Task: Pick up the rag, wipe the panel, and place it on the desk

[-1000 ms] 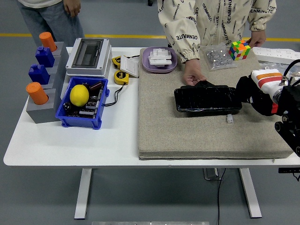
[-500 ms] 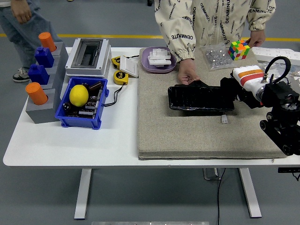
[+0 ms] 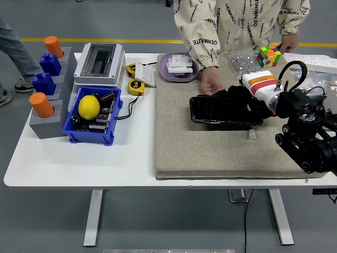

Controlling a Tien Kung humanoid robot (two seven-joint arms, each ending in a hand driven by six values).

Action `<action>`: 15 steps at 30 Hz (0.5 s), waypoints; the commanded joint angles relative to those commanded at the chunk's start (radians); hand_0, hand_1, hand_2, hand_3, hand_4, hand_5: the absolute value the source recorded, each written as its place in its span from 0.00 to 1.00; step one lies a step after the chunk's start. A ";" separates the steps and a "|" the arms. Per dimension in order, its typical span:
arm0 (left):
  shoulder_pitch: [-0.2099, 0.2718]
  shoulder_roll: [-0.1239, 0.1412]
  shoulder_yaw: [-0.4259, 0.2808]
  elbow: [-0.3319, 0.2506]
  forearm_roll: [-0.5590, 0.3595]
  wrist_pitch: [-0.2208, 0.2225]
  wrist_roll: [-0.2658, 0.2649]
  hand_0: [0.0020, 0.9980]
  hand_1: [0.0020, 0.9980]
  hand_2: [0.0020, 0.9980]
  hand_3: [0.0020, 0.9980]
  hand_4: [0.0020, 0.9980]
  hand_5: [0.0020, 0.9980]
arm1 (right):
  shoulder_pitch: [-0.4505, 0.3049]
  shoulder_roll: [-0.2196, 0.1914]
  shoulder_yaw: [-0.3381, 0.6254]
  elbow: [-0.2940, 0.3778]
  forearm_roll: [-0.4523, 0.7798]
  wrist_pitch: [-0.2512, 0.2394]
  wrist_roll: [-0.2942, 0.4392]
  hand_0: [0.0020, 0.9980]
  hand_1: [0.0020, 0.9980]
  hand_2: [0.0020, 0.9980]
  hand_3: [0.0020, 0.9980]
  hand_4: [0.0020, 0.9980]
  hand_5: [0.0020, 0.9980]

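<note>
Right hand lies on the black panel, fingers curled over something dark; a person's hand steadies the panel's far edge.

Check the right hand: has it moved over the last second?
Yes. The right hand has moved left along the black panel, away from the mat's right edge and toward the person's hand.

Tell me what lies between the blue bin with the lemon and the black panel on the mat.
In the head view, between the blue bin and the black panel there is a black cable, bare white table, then bare grey mat.
</note>
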 joint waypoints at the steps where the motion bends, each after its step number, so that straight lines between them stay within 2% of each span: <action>1: 0.000 0.000 0.000 0.000 0.000 0.000 0.000 0.60 0.64 0.64 0.56 0.64 0.44 | 0.000 0.005 -0.002 0.006 0.004 0.000 -0.001 0.22 0.31 0.38 0.37 0.91 0.03; 15: 0.001 -0.001 -0.004 0.001 0.001 0.000 0.000 0.60 0.64 0.64 0.56 0.64 0.44 | 0.004 0.050 -0.051 0.113 0.034 0.003 -0.018 0.22 0.31 0.38 0.37 0.91 0.03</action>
